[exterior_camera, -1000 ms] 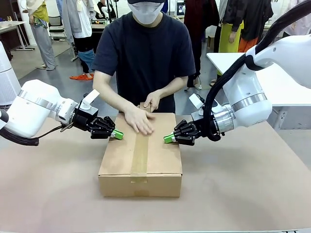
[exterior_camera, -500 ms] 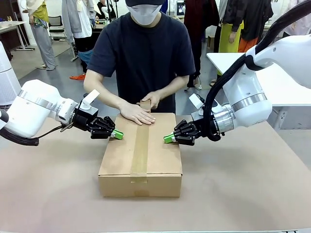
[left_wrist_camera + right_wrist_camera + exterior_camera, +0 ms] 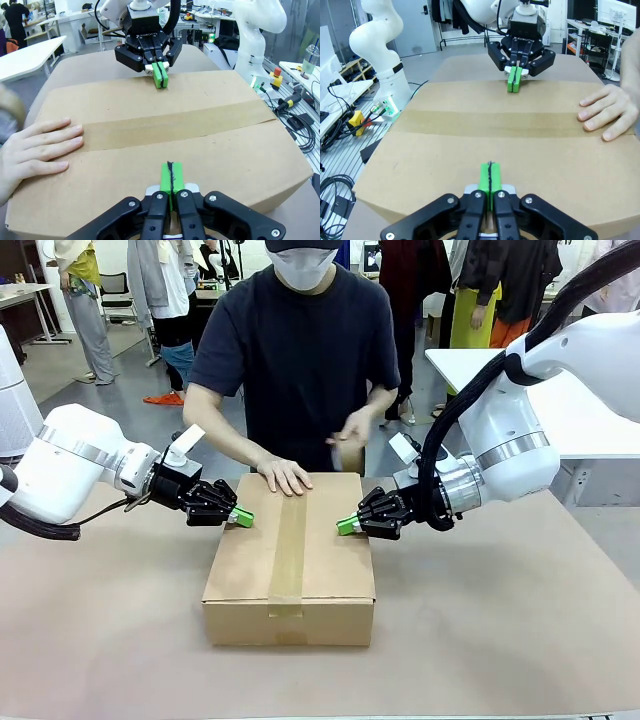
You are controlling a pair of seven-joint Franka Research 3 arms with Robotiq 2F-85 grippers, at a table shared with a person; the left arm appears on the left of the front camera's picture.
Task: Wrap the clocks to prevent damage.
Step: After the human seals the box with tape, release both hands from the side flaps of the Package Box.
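We pressed 2 closed grippers, left (image 3: 240,517) and right (image 3: 346,526), against the box (image 3: 290,570) sides; the person's hand (image 3: 347,432) still rested on the tape (image 3: 288,545), so sealing looked unfinished.

Bright, even indoor light; soft shadows, wide-angle wrist views.

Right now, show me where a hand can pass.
Free: table right of the box, and the strip before it. Crowded: box top's far end, between left end effector, right end effector and the person's hand.
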